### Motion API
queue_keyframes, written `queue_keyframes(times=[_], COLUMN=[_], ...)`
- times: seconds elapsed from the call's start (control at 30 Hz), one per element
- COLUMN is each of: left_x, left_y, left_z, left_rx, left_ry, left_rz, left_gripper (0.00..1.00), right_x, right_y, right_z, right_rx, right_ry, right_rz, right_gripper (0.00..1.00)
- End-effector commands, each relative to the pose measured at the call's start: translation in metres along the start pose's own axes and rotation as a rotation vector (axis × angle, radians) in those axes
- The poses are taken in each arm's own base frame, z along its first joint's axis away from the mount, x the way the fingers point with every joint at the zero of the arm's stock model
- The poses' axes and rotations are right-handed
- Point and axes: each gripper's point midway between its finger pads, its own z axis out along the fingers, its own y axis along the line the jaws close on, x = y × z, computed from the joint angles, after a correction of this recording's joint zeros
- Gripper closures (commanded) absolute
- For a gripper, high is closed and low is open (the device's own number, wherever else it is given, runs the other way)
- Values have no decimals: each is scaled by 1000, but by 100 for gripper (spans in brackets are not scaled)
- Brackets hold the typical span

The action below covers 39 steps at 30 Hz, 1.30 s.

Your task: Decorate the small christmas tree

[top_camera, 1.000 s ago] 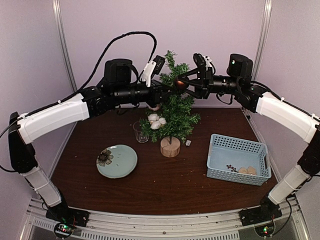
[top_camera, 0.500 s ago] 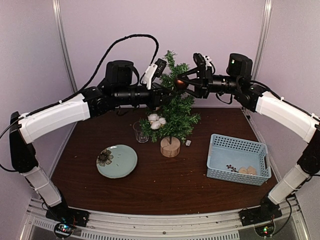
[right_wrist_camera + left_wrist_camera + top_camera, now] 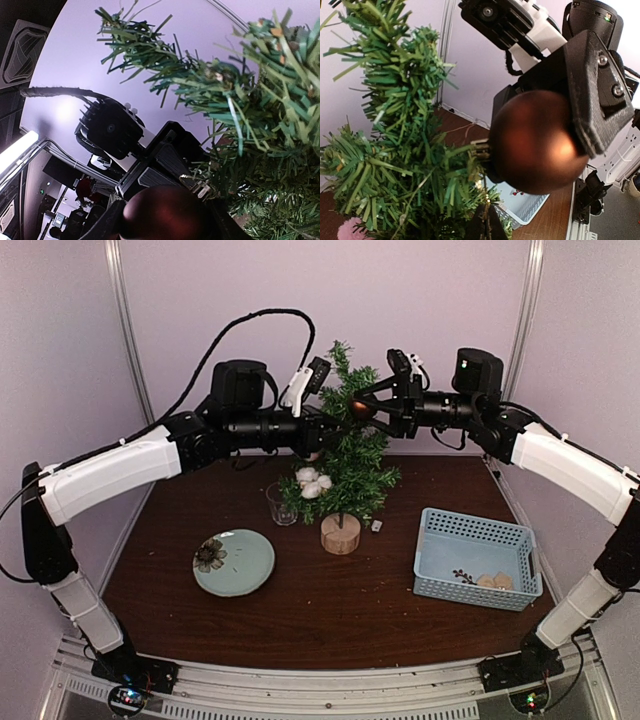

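The small christmas tree (image 3: 345, 455) stands on its wooden stump (image 3: 340, 534) at the middle back of the table. A shiny copper-brown ball (image 3: 360, 409) hangs beside its upper branches, with my right gripper (image 3: 364, 408) shut on it. The ball (image 3: 535, 145) fills the left wrist view, a black right finger (image 3: 595, 95) pressed on its side. My left gripper (image 3: 487, 222) is shut on a thin thread that runs up to the ball's cap (image 3: 202, 189) among the needles (image 3: 395, 150). From the right wrist, the ball (image 3: 165, 215) sits between my fingers, facing the left gripper (image 3: 165, 165).
A white cotton tuft (image 3: 313, 481) sits on a lower branch. A drinking glass (image 3: 281, 504) stands left of the stump, and a pale green plate (image 3: 245, 565) with a flower lies nearer. A blue basket (image 3: 478, 530) holding small items is at the right.
The left wrist has barely moved. The right gripper and the ball have stayed almost still.
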Motion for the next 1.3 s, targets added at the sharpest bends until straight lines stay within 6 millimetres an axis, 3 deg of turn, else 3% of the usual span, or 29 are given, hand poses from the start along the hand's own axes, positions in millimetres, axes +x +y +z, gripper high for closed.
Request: queue_keyframes(times=[0.0,0.77,1.27], left_x=[-13,-19,-17], left_y=[5,28,28], left_z=[2,1,3], left_rx=[7,20,26], left_ry=[-31,-67,-49], left_rz=[-24,-178,-177], left_gripper=[100,100,100], right_x=[-12,-27,-7], right_y=[9,-1,-37], right_z=[-2,-5,-16], right_rx=[8,41,182], right_ry=[-37,-101,-89], right_rz=[-39,6,43], right_gripper=[76,75,76])
